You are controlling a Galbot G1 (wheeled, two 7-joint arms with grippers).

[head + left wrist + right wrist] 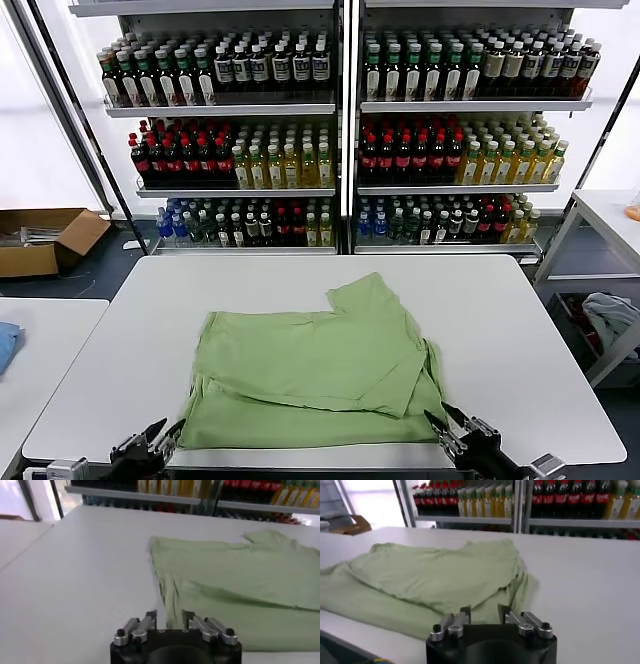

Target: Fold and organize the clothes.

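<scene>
Both hands, left (165,436) and right (442,420), part-open, empty, beside folded shirt (315,370).

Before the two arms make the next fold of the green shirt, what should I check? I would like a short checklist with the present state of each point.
1. Left gripper free of cloth: ok. Its fingers stand apart with nothing between them, at the shirt's near left corner.
2. Right gripper free of cloth: ok. It is open and empty, at the near right corner.
3. Shirt fully on the table: ok. Its near hem lies close to the front edge.
4. Folded layer lies flat: not ok. One sleeve sticks out at the far side, and the lower layer shows wrinkles.
5. Collar and buttons lie inside: cannot tell, they are hidden.
</scene>
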